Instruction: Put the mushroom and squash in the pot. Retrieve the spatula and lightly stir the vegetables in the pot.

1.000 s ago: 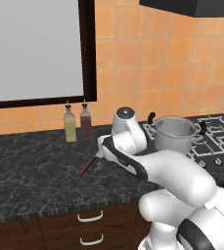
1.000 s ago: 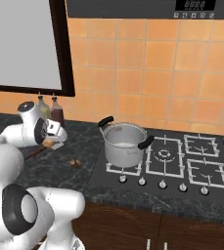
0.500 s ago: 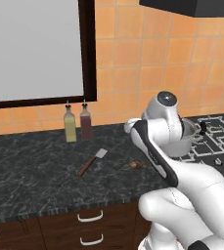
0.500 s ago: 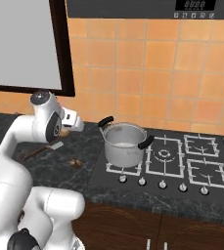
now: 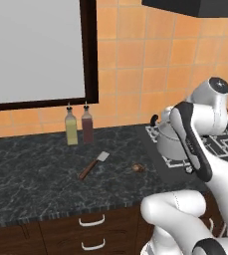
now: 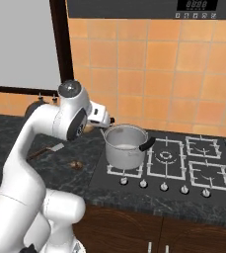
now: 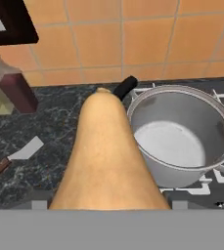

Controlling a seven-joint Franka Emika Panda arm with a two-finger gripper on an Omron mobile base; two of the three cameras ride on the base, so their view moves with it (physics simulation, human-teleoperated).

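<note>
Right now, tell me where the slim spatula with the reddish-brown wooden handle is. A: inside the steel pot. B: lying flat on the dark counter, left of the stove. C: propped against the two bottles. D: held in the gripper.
B: the slim spatula with the reddish-brown wooden handle lies flat on the dark speckled counter, apart from the two bottles and the shiny steel pot.

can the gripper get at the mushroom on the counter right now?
Probably not: the gripper is up beside the pot with the squash between its fingers. The mushroom lies uncovered on the counter, but the squash must go first.
</note>
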